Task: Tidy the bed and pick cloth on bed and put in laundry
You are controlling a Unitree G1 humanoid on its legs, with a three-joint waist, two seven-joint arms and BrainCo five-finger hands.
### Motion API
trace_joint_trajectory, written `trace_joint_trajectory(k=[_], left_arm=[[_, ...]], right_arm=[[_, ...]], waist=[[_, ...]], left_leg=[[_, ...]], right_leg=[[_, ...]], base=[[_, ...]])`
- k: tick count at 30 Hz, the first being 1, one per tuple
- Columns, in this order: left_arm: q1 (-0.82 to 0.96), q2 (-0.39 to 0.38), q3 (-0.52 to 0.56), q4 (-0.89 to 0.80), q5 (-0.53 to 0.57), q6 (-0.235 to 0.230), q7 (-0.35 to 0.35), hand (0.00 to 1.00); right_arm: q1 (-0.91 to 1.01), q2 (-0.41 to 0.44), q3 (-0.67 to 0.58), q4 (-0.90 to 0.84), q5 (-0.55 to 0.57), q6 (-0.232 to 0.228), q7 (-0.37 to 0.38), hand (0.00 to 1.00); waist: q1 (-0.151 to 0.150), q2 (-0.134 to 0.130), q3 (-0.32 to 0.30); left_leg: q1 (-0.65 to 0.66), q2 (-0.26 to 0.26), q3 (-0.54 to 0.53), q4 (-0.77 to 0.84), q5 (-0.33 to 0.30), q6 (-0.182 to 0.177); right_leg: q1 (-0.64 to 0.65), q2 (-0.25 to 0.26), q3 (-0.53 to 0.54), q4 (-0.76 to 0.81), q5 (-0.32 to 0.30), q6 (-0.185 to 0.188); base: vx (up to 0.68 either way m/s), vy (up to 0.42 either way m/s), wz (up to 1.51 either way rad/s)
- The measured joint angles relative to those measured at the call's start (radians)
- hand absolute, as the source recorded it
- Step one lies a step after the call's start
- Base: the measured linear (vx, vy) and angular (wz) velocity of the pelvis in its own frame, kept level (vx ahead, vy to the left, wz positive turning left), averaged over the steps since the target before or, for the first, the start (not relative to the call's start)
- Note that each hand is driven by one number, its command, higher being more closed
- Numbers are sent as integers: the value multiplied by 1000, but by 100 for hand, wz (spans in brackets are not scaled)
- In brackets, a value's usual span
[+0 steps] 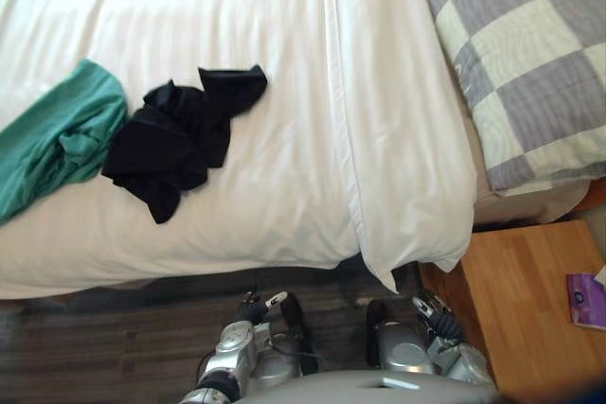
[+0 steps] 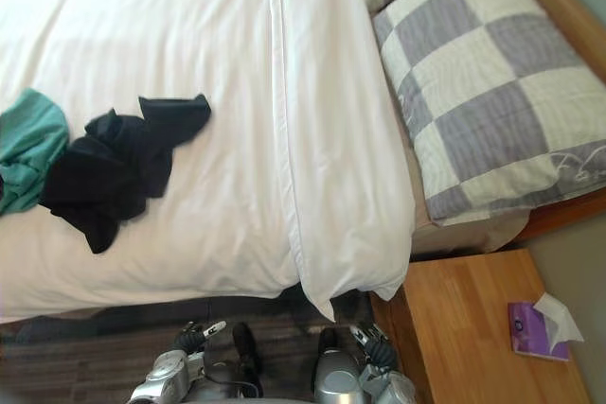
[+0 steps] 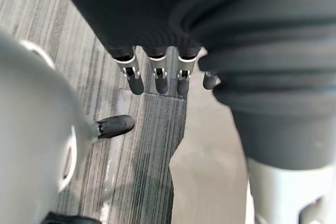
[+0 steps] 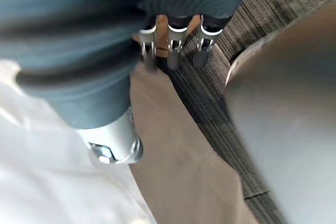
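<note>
On the white bed (image 1: 284, 44) a crumpled black cloth (image 1: 180, 144) and teal cloth (image 1: 57, 139) lie untouched, so the relaxed, empty left hand (image 3: 134, 80) and right hand (image 4: 176, 45) must reach forward.

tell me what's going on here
The robot stands at the bedside with nothing picked up yet. Its left robot hand and right robot hand hang open and empty at about bed height. A black cloth lies crumpled on the white duvet, touching a green cloth beside it.
</note>
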Motion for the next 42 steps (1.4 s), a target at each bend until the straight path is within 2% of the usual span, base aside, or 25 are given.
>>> trace_joint_trajectory(k=[3,7,9,13,16,17,18,19,20,22,23,24,25,27,28,29,30,31,33,34,35,36,38,39,42], left_arm=[[4,0,-3,9,-1,10,36,0],[10,-2,1,9,-10,24,68,0],[14,-6,2,7,-9,23,74,0],[19,-9,40,4,-10,11,86,0],[47,0,68,5,-10,-7,87,0],[61,7,88,8,-9,-13,87,0],[73,2,129,5,-13,-22,83,0],[78,-6,154,6,-10,-33,78,0],[80,-5,154,6,-10,-39,74,0],[88,-8,153,9,-8,-66,49,0],[88,-8,152,8,-6,-71,41,0],[86,-11,148,19,0,-81,23,0],[87,-15,145,31,2,-83,10,0],[89,-30,143,45,31,-79,-12,0],[75,1,130,50,66,-62,-36,0],[74,24,99,54,94,-51,-50,0],[72,33,86,59,109,-46,-55,0],[69,43,46,65,134,-30,-61,0],[65,49,33,64,143,-21,-62,0],[64,57,21,64,150,-8,-67,0],[61,58,14,64,150,-4,-67,0],[48,55,-10,64,151,3,-67,0],[44,42,-11,63,153,6,-67,0],[43,33,-14,63,154,4,-67,0],[43,30,-55,63,155,1,-60,0]], right_arm=[[2,8,-36,1,-52,18,-15,0],[-4,3,-70,6,-204,95,-39,0],[-8,-5,-74,8,-241,116,-49,0],[-5,-8,-78,7,-238,141,-55,0],[-3,-12,-105,4,-238,159,-55,0],[-3,-4,-117,3,-239,169,-55,0],[1,10,-154,2,-257,179,-56,0],[12,6,-180,1,-277,182,-55,0],[13,3,-191,2,-278,182,-56,0],[13,-27,-216,20,-291,179,-55,0],[11,-37,-224,31,-298,179,-56,0],[12,-58,-237,53,-307,179,-56,0],[12,-71,-252,65,-320,177,-55,0],[24,-76,-295,71,-347,161,-55,0],[29,-32,-335,95,-353,138,-51,0],[29,-4,-337,101,-353,129,-37,0],[26,9,-341,100,-351,125,-33,0],[24,20,-331,102,-354,101,-24,0],[35,14,-296,98,-354,83,0,0],[36,12,-239,92,-357,59,34,0],[38,9,-225,87,-364,52,42,0],[38,4,-207,77,-383,39,56,0],[38,-8,-180,77,-408,22,66,0],[37,-14,-168,76,-415,13,76,0],[38,-19,-124,77,-431,-12,91,0]], waist=[[-5,6,-12],[-3,14,-19],[-2,19,-26],[0,17,-25],[2,10,-28],[2,-5,-30],[1,-10,-28],[1,-3,-33],[1,-3,-33],[-6,1,-35],[-7,3,-36],[-16,15,-43],[-24,27,-49],[-36,59,-68],[-26,22,-74],[-20,26,-83],[-20,28,-86],[-20,51,-103],[-6,49,-111],[-5,44,-117],[-5,43,-118],[-2,42,-118],[-3,36,-121],[0,41,-120],[-2,41,-118]], left_leg=[[40,-5,4,5,7,1],[89,5,8,6,-8,-19],[81,5,11,25,-21,-20],[25,17,-2,160,-78,-16],[19,17,-8,201,-96,-11],[0,14,-16,236,-110,-13],[-31,43,-20,322,-155,5],[-56,102,-27,406,-182,3],[-58,132,-31,435,-186,-1],[-73,202,-118,481,-180,-13],[-75,210,-147,480,-179,-15],[-77,221,-194,467,-178,-18],[-70,224,-204,449,-175,-29],[-65,223,-216,403,-179,-103],[-52,180,-193,414,-211,-187],[-56,172,-192,403,-216,-190],[-55,171,-188,395,-214,-187],[-29,167,-138,305,-183,-141],[-7,158,-113,244,-159,-106],[4,147,-109,182,-129,-82],[4,140,-111,168,-120,-77],[6,115,-113,139,-101,-63],[0,74,-112,137,-94,-54],[1,54,-116,137,-90,-48],[5,53,-144,126,-53,-43]], right_leg=[[27,-1,12,15,-4,-1],[93,14,10,-34,-1,-1],[101,6,-1,-31,-2,0],[103,-25,-31,8,-18,14],[79,-55,-24,82,-63,10],[61,-77,-17,112,-82,2],[48,-89,-11,133,-88,-1],[45,-101,1,153,-97,-1],[42,-115,9,167,-105,4],[-4,-174,63,236,-137,43],[-18,-188,78,251,-144,54],[-28,-212,99,256,-141,89],[-26,-225,105,245,-125,124],[-12,-231,99,196,-87,168],[40,-278,113,86,21,195],[49,-276,110,23,138,185],[50,-272,107,0,197,173],[18,-257,23,-38,365,22],[3,-232,-44,-19,334,23],[3,-151,-89,-3,253,72],[5,-124,-97,0,230,79],[18,-53,-109,-9,161,71],[64,-25,-116,-87,100,51],[96,-26,-102,-141,99,51],[134,-20,-114,-175,86,42]], base=[[108,-36,-12],[85,-26,-6],[74,-1,4],[32,-13,23],[-35,-7,3],[-79,-42,-7],[-104,-66,-8],[-81,-10,-11],[-105,76,-17],[-105,228,-24],[-75,326,-18],[-28,312,-10],[-7,470,0],[30,537,0],[62,631,-10],[52,621,-13],[16,670,-17],[9,525,-26],[35,399,-23],[27,290,-2],[41,285,10],[45,135,13],[10,124,14],[-20,89,16],[-33,-47,30]])
